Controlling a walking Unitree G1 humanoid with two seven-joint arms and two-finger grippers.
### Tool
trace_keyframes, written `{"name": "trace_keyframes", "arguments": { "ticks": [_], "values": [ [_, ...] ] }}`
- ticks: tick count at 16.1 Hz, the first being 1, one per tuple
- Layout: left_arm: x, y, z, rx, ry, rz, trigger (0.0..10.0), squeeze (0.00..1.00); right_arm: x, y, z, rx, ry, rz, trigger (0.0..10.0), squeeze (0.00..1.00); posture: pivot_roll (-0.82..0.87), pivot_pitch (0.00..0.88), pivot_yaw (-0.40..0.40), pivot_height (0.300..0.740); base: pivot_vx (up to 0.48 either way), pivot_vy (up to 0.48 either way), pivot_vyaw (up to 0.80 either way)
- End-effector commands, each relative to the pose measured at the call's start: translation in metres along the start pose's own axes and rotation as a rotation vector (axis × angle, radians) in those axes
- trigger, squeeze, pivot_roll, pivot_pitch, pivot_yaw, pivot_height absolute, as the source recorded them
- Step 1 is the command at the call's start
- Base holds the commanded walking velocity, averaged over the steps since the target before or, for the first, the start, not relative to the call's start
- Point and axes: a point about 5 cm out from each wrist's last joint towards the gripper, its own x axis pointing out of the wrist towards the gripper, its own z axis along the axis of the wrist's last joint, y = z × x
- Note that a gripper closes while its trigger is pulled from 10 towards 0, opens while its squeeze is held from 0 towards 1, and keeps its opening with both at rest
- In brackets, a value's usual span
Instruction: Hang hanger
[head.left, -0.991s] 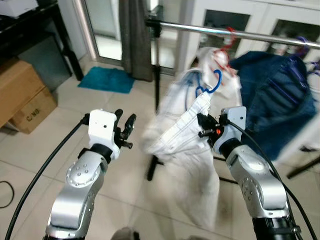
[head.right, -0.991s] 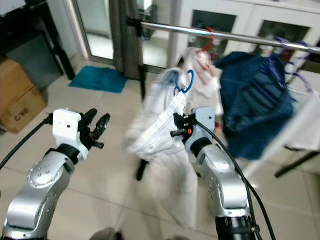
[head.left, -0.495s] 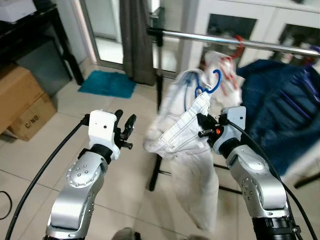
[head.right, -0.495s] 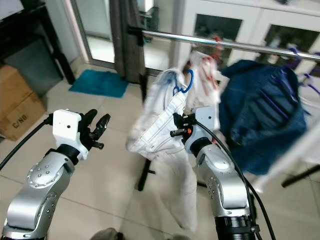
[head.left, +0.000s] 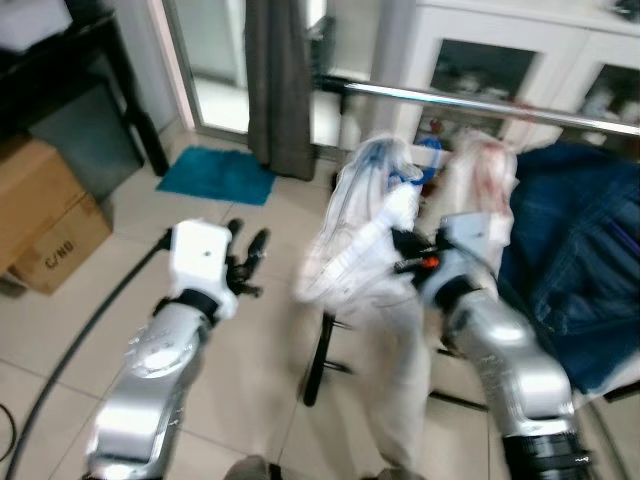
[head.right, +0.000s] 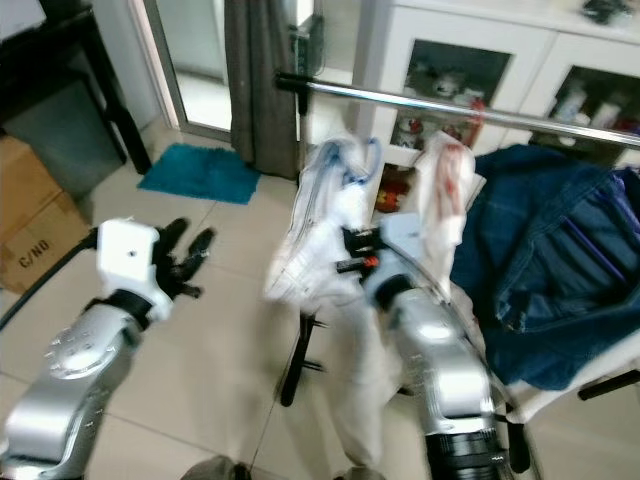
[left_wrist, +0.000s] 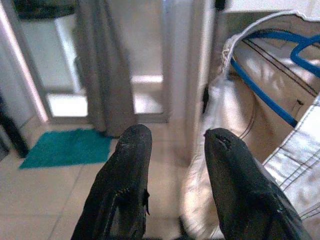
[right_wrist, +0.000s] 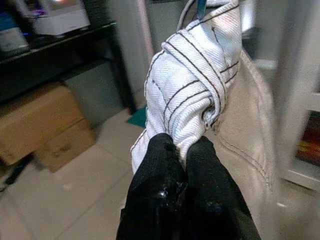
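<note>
Across the upper scene runs the chrome clothes rail (head.right: 420, 100), with a dark denim jacket (head.right: 555, 265) already hung toward its right end and white cabinets (head.right: 500, 60) behind. Below the rail, between the two arms, hangs the white garment (head.left: 385, 300) on its blue hanger (left_wrist: 272, 75); the head views are blurred, so the hook's position can be placed only roughly, apparently just short of the rail and not yet over it. The right gripper (right_wrist: 185, 155) has its fingers pressed together on a bunched fold of the white cloth, carrying garment and hanger by the fabric alone. The left gripper (left_wrist: 172, 145), fingers apart and holding nothing, is raised beside the garment's left edge. Risk: since the grip is on cloth rather than on the hanger, the hook may swing or twist and miss the rail, or the garment may slide off the hanger shoulder.
</note>
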Motion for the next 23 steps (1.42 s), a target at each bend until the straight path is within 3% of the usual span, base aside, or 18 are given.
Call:
{"name": "trace_keyframes", "arguments": {
  "ticks": [1, 6, 18, 21, 23],
  "values": [
    [0.001, -0.004, 0.002, 0.003, -0.006, -0.016, 10.0, 0.0, -0.003, -0.005, 0.018, -0.043, -0.076, -0.012, 10.0, 0.0, -0.06, 0.099, -0.005, 0.74, 0.371, 0.0, 0.0],
    [0.001, -0.005, 0.002, 0.005, -0.004, -0.02, 10.0, 0.0, -0.001, -0.009, 0.022, -0.076, -0.096, -0.048, 10.0, 0.0, -0.06, 0.1, -0.012, 0.74, 0.367, 0.0, -0.29],
    [0.003, -0.004, 0.005, 0.031, -0.004, -0.054, 10.0, 0.0, 0.006, -0.017, 0.032, -0.124, -0.137, -0.129, 10.0, 0.0, -0.06, 0.088, -0.014, 0.74, 0.0, 0.0, 0.0],
    [0.0, -0.01, 0.003, 0.06, 0.015, -0.126, 10.0, 0.0, 0.014, -0.02, 0.046, -0.159, -0.159, -0.122, 10.0, 0.0, -0.07, 0.084, -0.015, 0.74, 0.0, 0.0, 0.0],
    [0.001, -0.009, 0.007, 0.055, -0.007, -0.119, 10.0, 0.0, 0.023, -0.021, 0.052, -0.171, -0.163, -0.113, 10.0, 0.0, -0.06, 0.084, -0.008, 0.74, 0.0, 0.0, 0.0]
  ]
}}
